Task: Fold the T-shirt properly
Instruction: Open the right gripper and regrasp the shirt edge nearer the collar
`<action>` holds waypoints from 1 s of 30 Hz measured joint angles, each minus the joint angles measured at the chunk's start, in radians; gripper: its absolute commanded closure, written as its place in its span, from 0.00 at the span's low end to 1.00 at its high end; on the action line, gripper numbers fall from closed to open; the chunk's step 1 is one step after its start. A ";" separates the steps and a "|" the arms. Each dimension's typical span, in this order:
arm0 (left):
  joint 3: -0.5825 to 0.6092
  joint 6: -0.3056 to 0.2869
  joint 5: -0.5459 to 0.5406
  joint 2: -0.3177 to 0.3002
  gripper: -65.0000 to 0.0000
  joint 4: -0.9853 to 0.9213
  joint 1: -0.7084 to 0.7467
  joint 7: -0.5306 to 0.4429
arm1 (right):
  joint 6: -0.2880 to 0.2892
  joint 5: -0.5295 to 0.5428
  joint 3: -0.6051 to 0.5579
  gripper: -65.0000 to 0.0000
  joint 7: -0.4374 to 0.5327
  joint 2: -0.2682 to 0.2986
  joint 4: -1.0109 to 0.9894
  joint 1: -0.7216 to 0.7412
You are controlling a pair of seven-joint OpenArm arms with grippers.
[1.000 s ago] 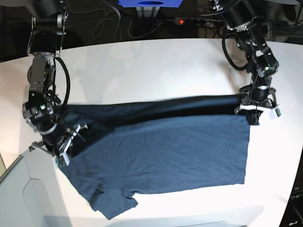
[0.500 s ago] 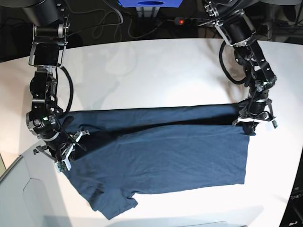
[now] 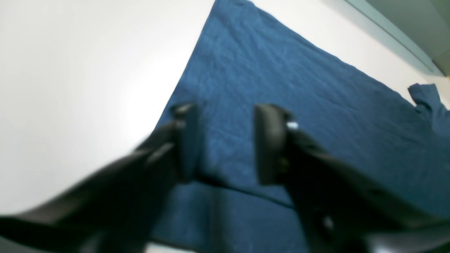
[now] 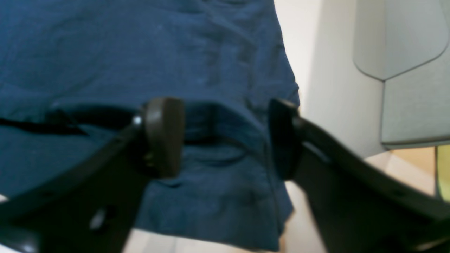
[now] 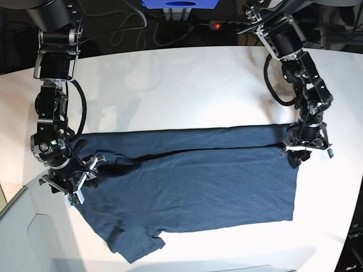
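Nearest you in the base view, the lower sleeve [image 5: 139, 245] of the T-shirt [image 5: 193, 181] juts out unfolded toward the near edge of the white table [image 5: 187, 85], so that side of the garment has not been dealt with. Above it the main body lies flat, spread lengthways across the table and fairly smooth.

Farther up the T-shirt, you can see one long fold laid: the nearer cloth has been brought over toward the far edge, leaving a narrow uncovered band [image 5: 187, 139] that runs from one end of the garment to the other, with a dark crease line beneath it. It looks slightly uneven near the collar end, where the cloth bunches.

At the hem end of that band, the left gripper [image 3: 225, 144] hangs just over the fold with its fingers [image 3: 269, 140] partly open and nothing between them. At the collar end, the right gripper [image 4: 225, 137] does the same, fingers [image 4: 163, 135] wider apart above the rumpled cloth, holding nothing.

So judge it as roughly a first lengthwise fold done. You are left with the near side and its sleeve to fold in, then the crosswise folds to make a compact packet
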 measured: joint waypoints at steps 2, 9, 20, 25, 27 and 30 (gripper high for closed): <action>0.000 0.000 -0.002 -0.010 0.46 0.037 0.005 -0.003 | 0.000 -0.002 0.003 0.35 0.000 0.017 0.023 -0.006; -0.008 -0.004 -0.014 -0.013 0.44 0.109 0.143 0.008 | 0.002 -0.003 0.005 0.36 -0.015 0.039 0.108 -0.131; -0.010 -0.002 -0.011 -0.014 0.44 -0.030 0.140 0.005 | 0.002 0.006 0.036 0.36 -0.007 0.048 0.182 -0.263; -0.021 0.003 -0.002 -0.016 0.44 -0.039 0.140 0.005 | 0.002 -0.005 0.111 0.36 -0.011 0.054 0.179 -0.271; -0.041 0.003 -0.002 -0.013 0.44 -0.039 0.134 0.005 | 0.002 -0.001 0.124 0.36 -0.010 0.053 0.177 -0.274; -0.051 0.004 -0.003 -0.020 0.44 -0.069 0.130 -0.004 | 0.002 0.001 0.143 0.36 -0.008 0.063 0.177 -0.288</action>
